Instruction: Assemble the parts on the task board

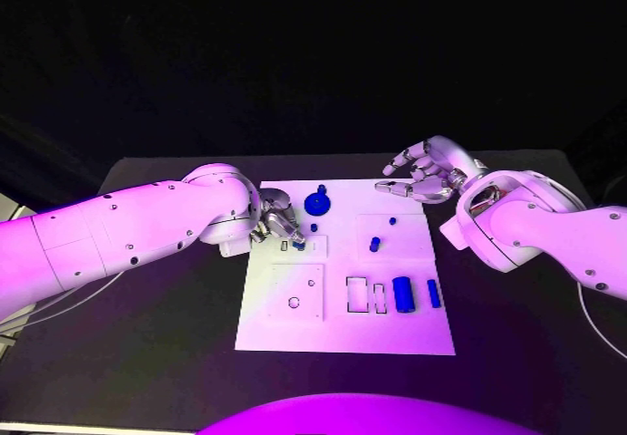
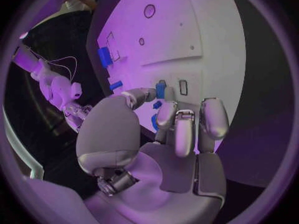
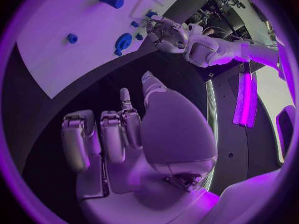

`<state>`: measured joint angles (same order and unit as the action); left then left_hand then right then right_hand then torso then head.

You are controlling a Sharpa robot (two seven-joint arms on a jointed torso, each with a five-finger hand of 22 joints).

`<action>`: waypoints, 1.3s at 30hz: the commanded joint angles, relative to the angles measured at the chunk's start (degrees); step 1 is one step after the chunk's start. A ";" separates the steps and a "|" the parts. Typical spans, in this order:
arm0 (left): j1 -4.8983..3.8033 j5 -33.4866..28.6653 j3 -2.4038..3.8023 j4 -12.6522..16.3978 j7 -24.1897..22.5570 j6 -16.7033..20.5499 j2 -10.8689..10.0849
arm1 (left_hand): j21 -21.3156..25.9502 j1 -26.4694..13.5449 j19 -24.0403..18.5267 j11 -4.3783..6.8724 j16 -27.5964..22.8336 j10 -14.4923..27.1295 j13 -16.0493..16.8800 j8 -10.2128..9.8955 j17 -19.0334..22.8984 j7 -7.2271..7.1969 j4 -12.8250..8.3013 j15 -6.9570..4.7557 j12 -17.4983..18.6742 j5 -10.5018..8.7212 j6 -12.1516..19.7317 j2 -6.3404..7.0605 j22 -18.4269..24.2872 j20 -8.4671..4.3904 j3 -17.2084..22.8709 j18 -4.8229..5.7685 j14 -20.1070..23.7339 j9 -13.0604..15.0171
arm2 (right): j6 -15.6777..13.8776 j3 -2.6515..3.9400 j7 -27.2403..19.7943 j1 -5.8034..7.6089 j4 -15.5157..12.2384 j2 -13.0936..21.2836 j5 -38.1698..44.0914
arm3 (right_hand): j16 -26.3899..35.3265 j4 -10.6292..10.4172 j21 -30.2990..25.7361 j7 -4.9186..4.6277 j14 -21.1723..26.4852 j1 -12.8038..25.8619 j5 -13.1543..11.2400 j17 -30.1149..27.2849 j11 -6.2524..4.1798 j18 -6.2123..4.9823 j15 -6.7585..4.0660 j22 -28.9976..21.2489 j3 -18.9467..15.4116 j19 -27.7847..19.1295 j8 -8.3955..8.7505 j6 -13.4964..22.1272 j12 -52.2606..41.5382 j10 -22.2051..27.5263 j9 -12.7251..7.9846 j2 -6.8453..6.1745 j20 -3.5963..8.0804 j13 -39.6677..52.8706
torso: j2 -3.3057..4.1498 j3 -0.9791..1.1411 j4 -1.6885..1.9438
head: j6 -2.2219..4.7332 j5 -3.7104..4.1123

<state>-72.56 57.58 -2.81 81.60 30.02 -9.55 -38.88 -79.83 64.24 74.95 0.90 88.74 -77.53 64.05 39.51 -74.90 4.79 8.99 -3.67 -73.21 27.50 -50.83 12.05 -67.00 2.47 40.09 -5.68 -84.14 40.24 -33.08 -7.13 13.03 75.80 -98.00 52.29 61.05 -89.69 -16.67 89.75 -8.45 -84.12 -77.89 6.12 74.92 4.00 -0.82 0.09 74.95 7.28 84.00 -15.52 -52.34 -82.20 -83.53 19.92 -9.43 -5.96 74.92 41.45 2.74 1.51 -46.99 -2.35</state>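
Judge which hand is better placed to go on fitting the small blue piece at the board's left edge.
Left. The left hand is over the board with a small blue piece at its fingertips. The right hand hovers off the board's far right corner, fingers curled and holding nothing.

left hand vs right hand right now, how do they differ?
The left hand is over the task board at its left edge; the right hand hovers off the board past its far right corner. The left hand pinches a small blue part at its fingertips; the right hand holds nothing, fingers curled apart. Both are silver hands on white arms.
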 commanded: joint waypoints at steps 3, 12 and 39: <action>0.06 0.23 -0.11 0.18 0.35 -1.34 0.04 | -0.26 0.16 0.36 -0.10 0.18 -0.46 0.05 0.19 -12.38 -1.13 -11.27 -0.38 -0.19 0.24 -1.43 -0.49 -0.05 -0.02 11.06 0.58 -5.08 0.07 | 0.88 0.02 -0.38 -0.05 -0.08 -0.01 0.18 | -0.14 -0.01 0.25 0.05 -5.78 0.03 0.19 14.67 -0.24 0.82 -0.45 15.05 0.00 6.00 -0.40 0.41 -0.01 0.01 0.05 0.36 0.35 8.89 | 0.00 0.05 -0.03 | -0.13 0.00; 0.07 0.18 -0.11 0.15 0.50 -1.73 0.00 | -0.27 0.11 0.37 -0.08 0.20 -0.48 0.04 0.17 -12.43 -1.15 -11.27 -0.39 -0.17 0.29 -1.46 -0.50 -0.06 -0.03 11.08 0.58 -5.09 0.11 | 0.90 0.02 -0.36 -0.06 -0.05 0.01 0.18 | -0.13 0.01 0.25 0.06 -5.78 0.04 0.24 14.65 -0.25 0.82 -0.45 15.05 0.01 6.00 -0.46 0.44 -0.04 -0.03 0.06 0.39 0.36 8.91 | -0.02 0.08 -0.03 | -0.27 -0.10; 0.06 0.08 -0.05 -0.24 0.70 -4.44 0.45 | -0.33 0.13 0.41 -0.03 0.21 -0.53 0.04 0.12 -12.46 -1.20 -11.43 -0.42 -0.15 0.50 -1.57 -0.39 -0.14 -0.07 11.15 0.60 -5.10 0.23 | 0.90 0.02 -0.31 -0.09 0.07 -0.03 0.18 | -0.13 0.01 0.25 0.06 -5.77 0.07 0.29 14.64 -0.26 0.82 -0.46 15.05 0.00 6.00 -0.57 0.49 -0.04 -0.03 0.08 0.40 0.37 8.89 | -0.01 0.06 0.03 | -0.68 -0.09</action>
<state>-72.57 57.61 -2.75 81.26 30.35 -11.62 -38.63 -79.82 64.29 74.94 0.88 88.74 -77.53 64.03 39.46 -74.90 4.78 8.99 -3.66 -73.21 27.77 -50.83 12.00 -67.16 2.48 40.09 -5.68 -84.14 40.51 -32.85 -7.13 13.05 75.76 -97.91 52.28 61.03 -89.69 -16.67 89.75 -8.45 -84.12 -77.89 6.11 74.95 4.00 -0.82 0.09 74.92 7.28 84.00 -15.75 -52.34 -82.20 -83.53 19.94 -9.43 -5.96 74.91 41.41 2.81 1.51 -47.59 -2.38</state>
